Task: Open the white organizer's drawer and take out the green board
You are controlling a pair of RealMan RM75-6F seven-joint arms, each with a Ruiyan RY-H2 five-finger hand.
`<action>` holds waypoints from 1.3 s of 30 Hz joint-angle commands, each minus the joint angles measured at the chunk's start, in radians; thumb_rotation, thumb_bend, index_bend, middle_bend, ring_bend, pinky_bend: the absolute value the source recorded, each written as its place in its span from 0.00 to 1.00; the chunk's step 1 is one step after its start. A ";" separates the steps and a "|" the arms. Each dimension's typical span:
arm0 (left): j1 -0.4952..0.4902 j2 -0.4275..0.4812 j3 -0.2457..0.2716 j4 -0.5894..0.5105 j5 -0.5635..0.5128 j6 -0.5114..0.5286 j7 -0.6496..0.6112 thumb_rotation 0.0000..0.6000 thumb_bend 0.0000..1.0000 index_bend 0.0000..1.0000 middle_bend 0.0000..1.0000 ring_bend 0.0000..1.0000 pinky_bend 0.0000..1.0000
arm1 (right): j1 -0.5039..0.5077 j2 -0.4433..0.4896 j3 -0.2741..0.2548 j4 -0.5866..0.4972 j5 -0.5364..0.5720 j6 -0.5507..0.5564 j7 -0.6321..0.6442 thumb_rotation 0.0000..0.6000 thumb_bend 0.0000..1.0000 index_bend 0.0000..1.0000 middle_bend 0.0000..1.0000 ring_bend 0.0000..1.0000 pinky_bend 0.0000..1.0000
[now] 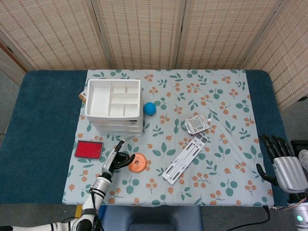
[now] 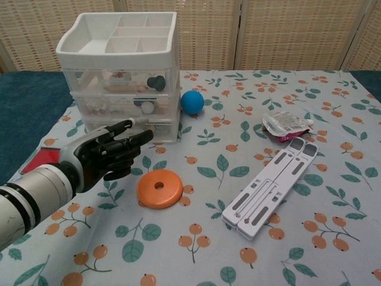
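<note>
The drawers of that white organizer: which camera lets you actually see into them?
The chest view. It faces the white organizer from the front, so its clear stacked drawers, all shut, and the small things inside show. The head view looks down on the organizer, showing mostly its divided top tray, the drawer fronts only as thin edges.
</note>
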State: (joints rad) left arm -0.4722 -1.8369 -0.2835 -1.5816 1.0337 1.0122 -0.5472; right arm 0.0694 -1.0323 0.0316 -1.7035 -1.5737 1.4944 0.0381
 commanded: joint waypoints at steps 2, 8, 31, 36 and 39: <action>0.013 -0.025 -0.022 0.013 -0.028 0.001 -0.024 1.00 0.32 0.11 0.96 1.00 1.00 | -0.002 -0.001 0.000 0.000 0.002 0.001 -0.001 1.00 0.41 0.00 0.07 0.00 0.02; 0.021 -0.070 -0.050 0.061 -0.013 0.003 -0.083 1.00 0.32 0.13 0.96 1.00 1.00 | -0.003 -0.004 0.000 0.004 0.006 0.000 0.002 1.00 0.41 0.00 0.07 0.00 0.02; 0.007 -0.196 -0.155 0.204 -0.036 0.018 -0.125 1.00 0.33 0.14 0.97 1.00 1.00 | -0.012 -0.001 -0.002 0.003 0.010 0.006 0.002 1.00 0.41 0.00 0.07 0.00 0.02; 0.010 -0.206 -0.167 0.215 -0.039 0.022 -0.126 1.00 0.33 0.14 0.97 1.00 1.00 | -0.015 0.001 -0.002 0.001 0.011 0.010 0.000 1.00 0.41 0.00 0.07 0.00 0.02; 0.014 -0.211 -0.173 0.219 -0.039 0.027 -0.131 1.00 0.33 0.14 0.97 1.00 1.00 | -0.016 0.002 -0.002 0.000 0.011 0.010 0.000 1.00 0.41 0.00 0.07 0.00 0.02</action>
State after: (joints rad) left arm -0.4586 -2.0474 -0.4558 -1.3635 0.9950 1.0390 -0.6773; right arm 0.0535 -1.0307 0.0293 -1.7033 -1.5631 1.5043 0.0379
